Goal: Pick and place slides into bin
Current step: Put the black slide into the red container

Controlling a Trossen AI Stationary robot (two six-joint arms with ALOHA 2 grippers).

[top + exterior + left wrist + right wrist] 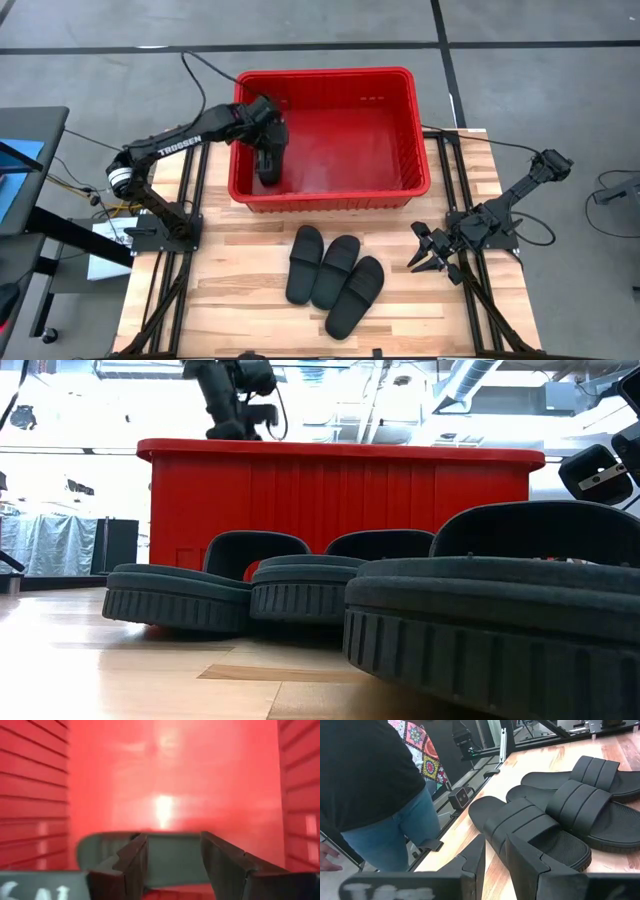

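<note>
The left gripper is down inside the red bin, at the bin's left end, and its fingers are apart with nothing between them, one black slide let go below them. That slide is right under the gripper; from where I stand I cannot tell whether its sole already touches the bottom. Beyond it the bin floor runs bare to the far wall, so this looks like the first slide to go in.

The right gripper waits low over the wooden surface on its own side, fingers spread and holding nothing. Just ahead of it lie the other three slides, side by side and overlapping a little, in front of the bin's near wall. The nearest of them sits just past its fingertips.

So by my reckoning a quarter of the job is done: one slide has been let go in the bin, and three are left to pick up.

Beyond the surface's edge a person in a dark top and jeans stands near the right arm's side.
</note>
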